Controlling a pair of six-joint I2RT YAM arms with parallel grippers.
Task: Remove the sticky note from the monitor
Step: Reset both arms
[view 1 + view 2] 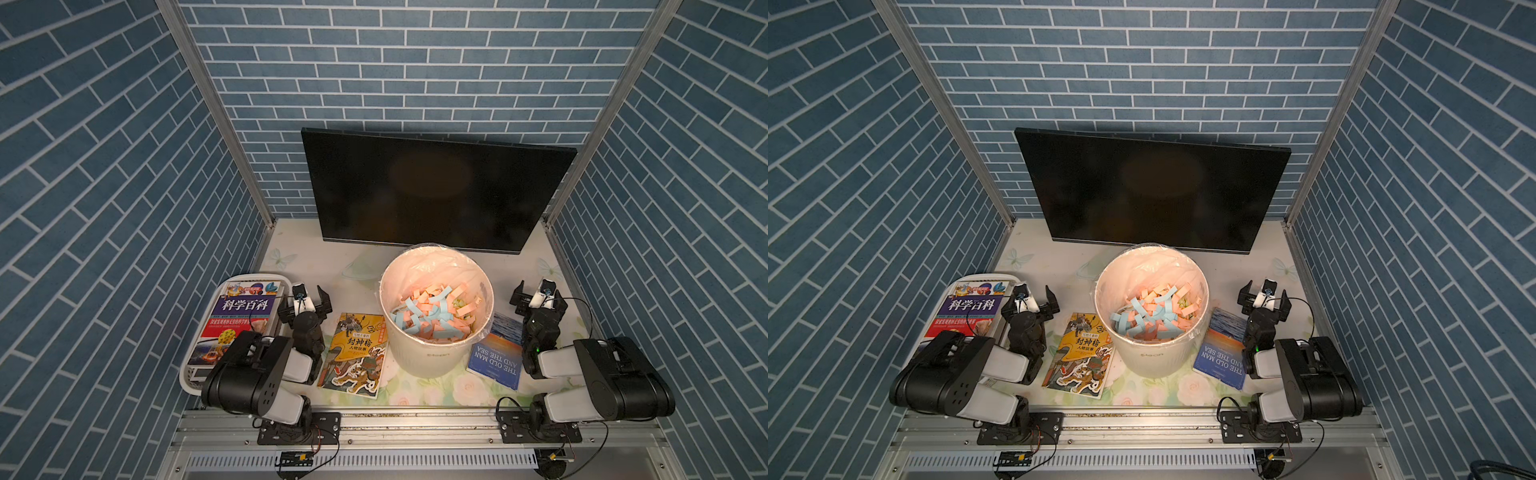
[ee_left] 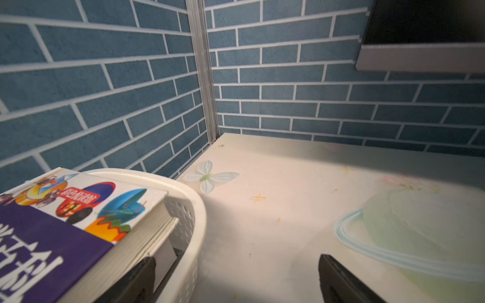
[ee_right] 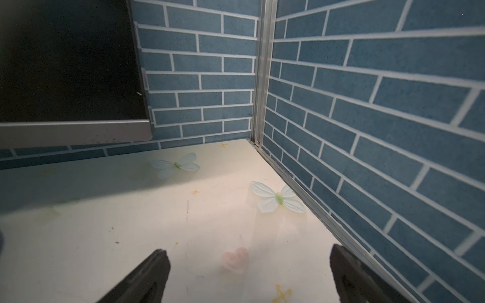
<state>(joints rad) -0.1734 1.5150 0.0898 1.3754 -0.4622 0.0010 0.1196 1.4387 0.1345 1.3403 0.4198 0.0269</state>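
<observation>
Both top views: scrap-filled white bin [image 1: 432, 353] stands before the monitor [image 1: 415, 187]; both arms' jaws gape empty.

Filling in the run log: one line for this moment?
monitor: no sticky note visible | left gripper: open, empty | right gripper: open, empty | white bin: holds paper strips

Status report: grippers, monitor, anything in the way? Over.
Both empty: left gripper open, right gripper open. Monitor dark, no sticky note visible on it. White bin of paper scraps stands before its lower edge.
</observation>
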